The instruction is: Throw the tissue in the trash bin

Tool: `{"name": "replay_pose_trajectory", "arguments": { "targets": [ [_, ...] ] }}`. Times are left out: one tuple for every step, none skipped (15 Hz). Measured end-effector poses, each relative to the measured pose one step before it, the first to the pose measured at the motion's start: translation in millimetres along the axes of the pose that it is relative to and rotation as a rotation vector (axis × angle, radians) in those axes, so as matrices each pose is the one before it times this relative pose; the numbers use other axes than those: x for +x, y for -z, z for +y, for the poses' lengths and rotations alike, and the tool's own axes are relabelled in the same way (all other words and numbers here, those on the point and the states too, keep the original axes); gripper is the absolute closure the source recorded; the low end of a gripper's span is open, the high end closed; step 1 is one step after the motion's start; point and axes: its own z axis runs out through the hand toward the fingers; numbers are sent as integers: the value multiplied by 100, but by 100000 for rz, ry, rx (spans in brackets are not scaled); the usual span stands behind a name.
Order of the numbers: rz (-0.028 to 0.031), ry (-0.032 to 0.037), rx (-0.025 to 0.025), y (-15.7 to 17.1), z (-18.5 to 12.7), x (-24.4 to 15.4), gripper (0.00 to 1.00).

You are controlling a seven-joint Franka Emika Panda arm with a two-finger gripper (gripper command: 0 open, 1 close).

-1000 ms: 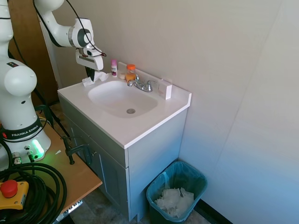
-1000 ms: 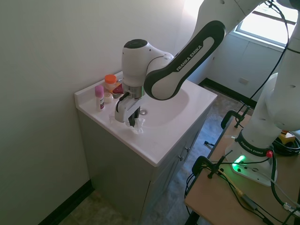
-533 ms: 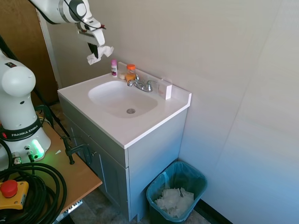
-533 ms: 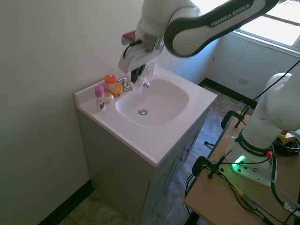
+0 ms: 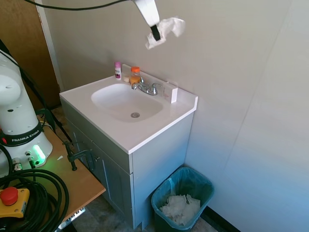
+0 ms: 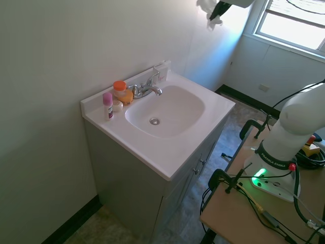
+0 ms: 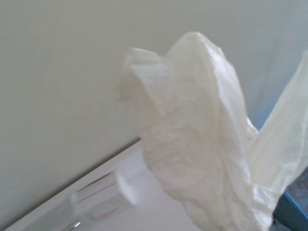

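While high above the white vanity sink (image 5: 126, 102), the two-finger gripper (image 5: 155, 33) clenches the crumpled white tissue (image 5: 166, 30), well apart from the teal-green plastic trash bin (image 5: 184, 182).

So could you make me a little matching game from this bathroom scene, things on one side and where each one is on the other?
Things:
1. tissue
2. trash bin
3. orange-capped bottle
4. small white box

Places:
A. on the floor beside the vanity
B. on the counter, on the faucet's side towards the trash bin
C. held high in the air by the gripper
D. on the counter next to the pink-capped bottle

Pairs: 1-C, 2-A, 3-D, 4-B
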Motion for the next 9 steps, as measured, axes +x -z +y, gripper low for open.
{"name": "replay_pose_trajectory", "arguments": {
  "targets": [
    [740,-5727,-2789,-1888,1101,2794,100],
    [474,-4646,-3855,-2423,600,2242,100],
    [-226,-4097,-3569,-2724,333,1861,100],
    [-269,-3698,-3122,-2374,-52,1386,100],
    [-92,-3124,-2860,-2191,-256,1218,100],
    [-1002,-2079,-2743,-2309,-323,773,100],
    [-1547,-876,-2649,-2470,-286,384,100],
    [-1753,-12,-2934,-2742,-203,159,100],
    [-1415,483,-3181,-2874,-347,67,100]
  ]
}}
